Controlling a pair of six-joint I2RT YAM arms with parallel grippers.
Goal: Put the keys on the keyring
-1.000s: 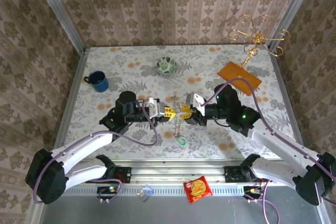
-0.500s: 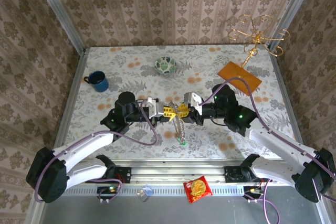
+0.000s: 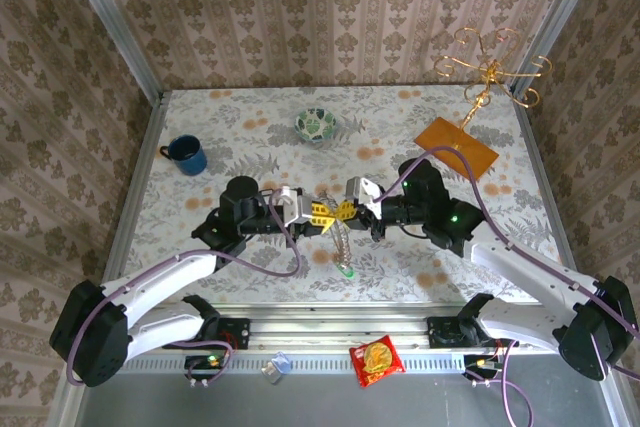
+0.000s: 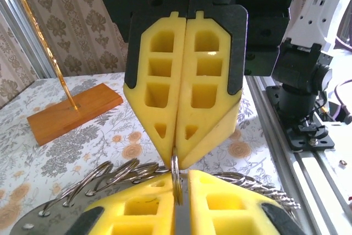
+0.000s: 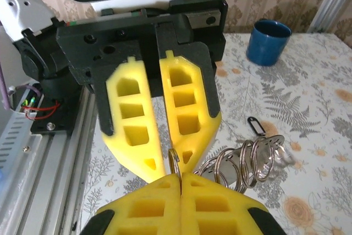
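Both grippers meet tip to tip over the middle of the table. My right gripper (image 3: pixel 347 210) (image 5: pixel 180 177) is shut on the keyring (image 5: pixel 174 158) (image 4: pixel 176 182), a small silver split ring standing on edge. My left gripper (image 3: pixel 322 213) (image 4: pixel 184 179) faces it with its jaws slightly parted. The ring sits in that gap against one finger. A bunch of several silver rings (image 5: pixel 247 160) (image 4: pixel 110 174) hangs off it, and a string of them (image 3: pixel 340 239) trails down to the table. A green-headed key (image 3: pixel 347 272) lies at its lower end.
A black key tag (image 5: pixel 254 125) lies on the table beyond the rings. A blue mug (image 3: pixel 187 155) stands at the left, a patterned bowl (image 3: pixel 316 125) at the back. A gold stand on a wooden base (image 3: pixel 456 147) is at the back right. A snack packet (image 3: pixel 375 360) lies on the front rail.
The right gripper has moved left up to the left gripper and shut on the ring. The left gripper's jaws have parted a little.
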